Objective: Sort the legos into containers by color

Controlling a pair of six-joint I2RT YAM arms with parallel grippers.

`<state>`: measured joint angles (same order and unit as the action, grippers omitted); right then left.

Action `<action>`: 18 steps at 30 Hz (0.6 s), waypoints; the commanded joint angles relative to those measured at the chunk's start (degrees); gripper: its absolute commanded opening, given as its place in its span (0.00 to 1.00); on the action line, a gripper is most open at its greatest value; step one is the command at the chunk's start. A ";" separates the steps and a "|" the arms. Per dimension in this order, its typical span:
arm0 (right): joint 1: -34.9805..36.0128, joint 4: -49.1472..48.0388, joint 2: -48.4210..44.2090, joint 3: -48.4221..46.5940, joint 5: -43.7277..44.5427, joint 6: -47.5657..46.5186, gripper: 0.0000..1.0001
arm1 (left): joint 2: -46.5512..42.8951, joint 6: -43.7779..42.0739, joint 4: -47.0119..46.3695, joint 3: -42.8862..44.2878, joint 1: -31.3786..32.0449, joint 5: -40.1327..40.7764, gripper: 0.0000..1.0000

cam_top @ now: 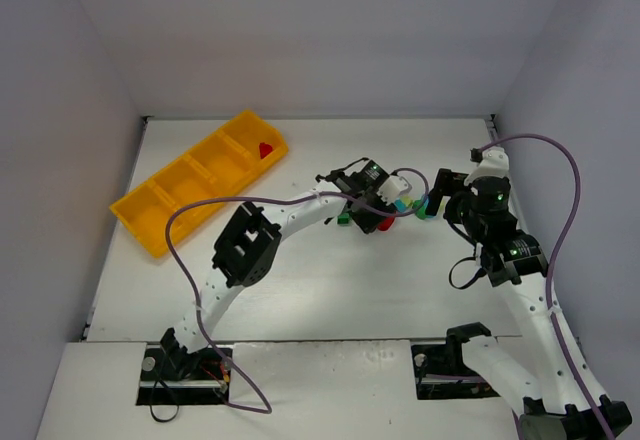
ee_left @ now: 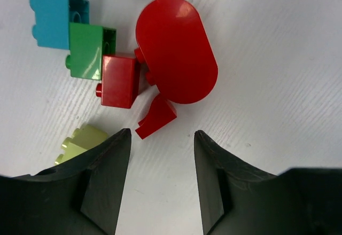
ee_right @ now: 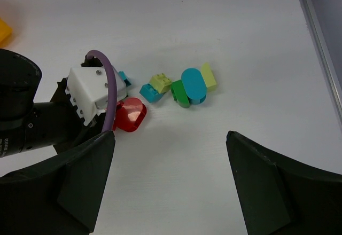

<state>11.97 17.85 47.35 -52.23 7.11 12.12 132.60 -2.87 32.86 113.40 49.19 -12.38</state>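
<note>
The legos lie in a loose cluster mid-table. In the left wrist view my left gripper (ee_left: 161, 139) stands open just short of a small red piece (ee_left: 156, 117), with nothing between its fingers. Beyond that piece lie a big rounded red lego (ee_left: 176, 48), a red brick (ee_left: 120, 80), a green brick (ee_left: 88, 51), a blue brick (ee_left: 53, 16) and a yellow-green one (ee_left: 80, 141). My right gripper (ee_right: 170, 139) is open and empty, hovering back from a rounded blue lego (ee_right: 193, 84), a green one (ee_right: 180, 93) and a yellow-green brick (ee_right: 160, 81). The yellow-orange containers (cam_top: 175, 195) sit at the far left, with one red lego (cam_top: 265, 149) in the right end compartment.
The two grippers (cam_top: 382, 222) (cam_top: 438, 200) are close together over the cluster. The left arm's white wrist housing (ee_right: 96, 93) and purple cable (ee_right: 109, 93) stand right beside the rounded red lego (ee_right: 130, 115). Grey walls enclose the table on three sides.
</note>
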 commanded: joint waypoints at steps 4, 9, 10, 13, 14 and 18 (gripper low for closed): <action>-0.37 -2.29 -0.07 -0.33 0.00 -0.34 0.82 | 0.82 -1.87 -1.93 5.77 0.47 1.57 0.45; -0.45 -2.20 -0.33 -0.33 0.36 -0.52 0.82 | 2.40 -2.14 -0.52 7.80 0.47 0.69 0.45; -0.45 -2.11 -0.33 -0.33 0.44 -0.52 0.82 | 2.75 -2.14 -0.52 7.97 0.47 0.34 0.45; -0.45 -2.11 -0.42 -0.24 0.62 -0.52 0.82 | 3.02 -2.22 -0.08 8.15 0.47 -0.27 0.45; -0.54 -2.03 -0.42 -0.16 0.53 -0.43 0.82 | 3.11 -2.22 0.01 8.15 0.47 -0.54 0.44; -0.45 -2.03 -0.33 -0.07 0.62 -0.08 0.82 | 3.02 -1.87 0.62 7.62 0.47 -1.50 0.30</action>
<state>11.92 17.89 47.33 -52.21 7.09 11.92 137.75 -4.29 33.28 118.78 49.19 -12.58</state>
